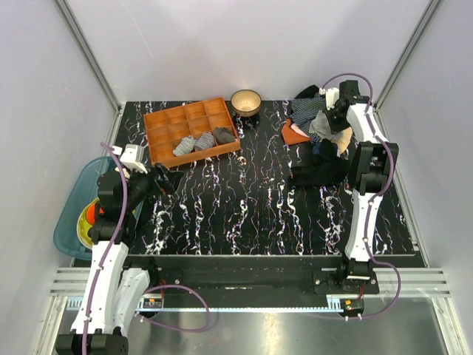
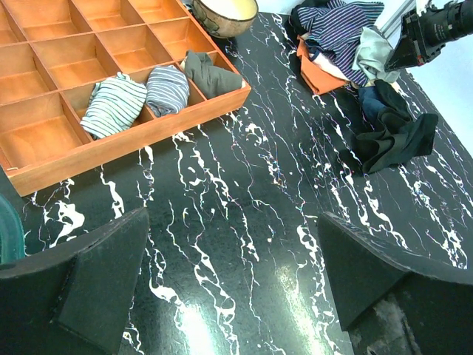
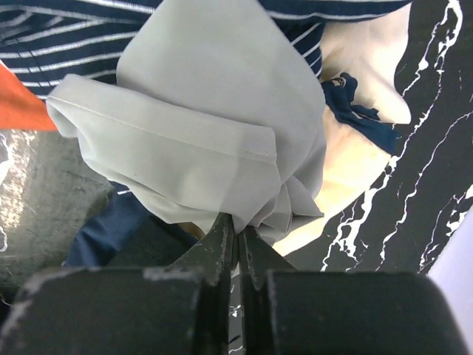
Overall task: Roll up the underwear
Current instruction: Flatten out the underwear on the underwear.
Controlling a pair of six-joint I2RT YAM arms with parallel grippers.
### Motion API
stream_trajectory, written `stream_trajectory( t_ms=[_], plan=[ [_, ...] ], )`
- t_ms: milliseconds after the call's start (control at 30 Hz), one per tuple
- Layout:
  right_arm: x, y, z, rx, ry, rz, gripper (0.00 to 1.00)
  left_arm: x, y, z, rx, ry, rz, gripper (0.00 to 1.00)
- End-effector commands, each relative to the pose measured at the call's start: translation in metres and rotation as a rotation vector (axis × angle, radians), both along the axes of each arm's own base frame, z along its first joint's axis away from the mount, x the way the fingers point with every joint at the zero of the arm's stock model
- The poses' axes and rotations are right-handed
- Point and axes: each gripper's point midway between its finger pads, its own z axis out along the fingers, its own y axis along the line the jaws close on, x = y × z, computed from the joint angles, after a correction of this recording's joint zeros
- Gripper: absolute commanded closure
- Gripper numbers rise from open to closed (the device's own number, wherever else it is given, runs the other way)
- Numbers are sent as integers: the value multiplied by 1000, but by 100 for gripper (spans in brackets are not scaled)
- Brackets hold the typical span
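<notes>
The underwear (image 3: pixel 199 126), a plain pale-grey cloth, lies crumpled on top of the clothes pile at the back right (image 1: pixel 323 123) and also shows in the left wrist view (image 2: pixel 375 55). My right gripper (image 3: pixel 238 225) is shut on its lower edge, with a fold pinched between the two fingertips. Seen from above, that gripper (image 1: pixel 330 127) points down into the pile. My left gripper (image 2: pixel 233 218) stands open above bare table at the left (image 1: pixel 166 181), with nothing between its fingers.
An orange compartment tray (image 1: pixel 194 157) at the back left holds three rolled garments (image 2: pixel 114 103). A bowl (image 1: pixel 246 101) stands by its back right corner. A navy striped garment (image 1: pixel 304 109), an orange cloth (image 1: pixel 293 134) and a black garment (image 1: pixel 321 171) surround the underwear. A blue tub (image 1: pixel 70 214) sits off the left edge.
</notes>
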Motion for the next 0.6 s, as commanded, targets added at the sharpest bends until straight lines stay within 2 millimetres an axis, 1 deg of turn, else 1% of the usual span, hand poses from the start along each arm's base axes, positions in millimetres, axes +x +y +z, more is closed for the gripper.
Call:
stream_trajectory(
  t_ms=[0,33,100,133,167,200,233,300,333,367,400,433,467,500,533,567],
  plan=[
    [13,-5,70,-5,-149,-4,98,3,3,17,5,-50,14,1],
    [13,-9,93,-9,-196,-10,99,3,3,18,5,-52,12,1],
    [11,-10,117,-13,-244,-12,100,3,3,18,5,-52,12,1],
    [8,-11,142,-16,-291,-12,100,3,3,18,5,-53,14,1],
    [6,-10,154,-16,-311,-9,100,3,3,18,5,-53,15,1],
    [2,-7,164,-5,-329,4,100,3,4,18,5,-53,17,1],
    [-4,-4,187,2,-369,9,100,3,3,18,5,-55,15,1],
    [-14,4,204,34,-393,41,100,3,3,19,4,-57,17,1],
    [-24,9,225,48,-428,55,100,3,3,20,3,-56,16,1],
    [-30,13,233,64,-440,69,100,3,3,20,0,-55,18,1],
    [-39,22,236,101,-431,100,100,3,3,21,0,-60,18,1],
    [-50,29,254,121,-460,122,100,3,3,21,-3,-58,17,1],
    [-58,36,260,146,-465,143,100,3,3,21,-3,-57,14,1],
    [-69,50,256,205,-443,191,100,3,2,22,-5,-59,12,1],
    [-86,59,274,235,-471,219,100,2,1,23,-7,-60,8,1],
    [-97,70,277,262,-468,258,100,2,1,22,-9,-59,4,1]
  ],
)
